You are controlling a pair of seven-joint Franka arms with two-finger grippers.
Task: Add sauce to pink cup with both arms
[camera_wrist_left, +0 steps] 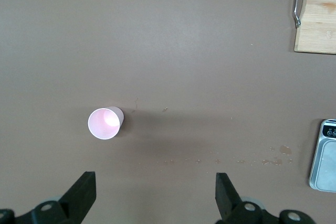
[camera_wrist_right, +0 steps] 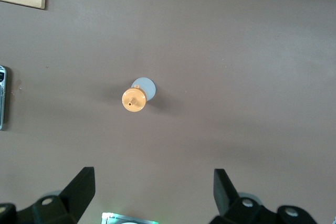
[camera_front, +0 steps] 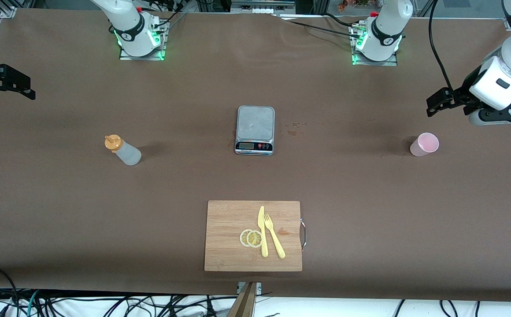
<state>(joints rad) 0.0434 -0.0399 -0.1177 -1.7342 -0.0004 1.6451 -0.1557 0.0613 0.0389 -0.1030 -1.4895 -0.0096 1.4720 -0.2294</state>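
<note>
The sauce bottle (camera_front: pixel 122 150) is standing upright toward the right arm's end of the table, the pink cup (camera_front: pixel 424 144) toward the left arm's end, a scale (camera_front: pixel 255 130) between them. The left gripper (camera_wrist_left: pixel 155 192) and right gripper (camera_wrist_right: pixel 154 190) are hovering high over the table, jaws spread wide, holding nothing.
</note>
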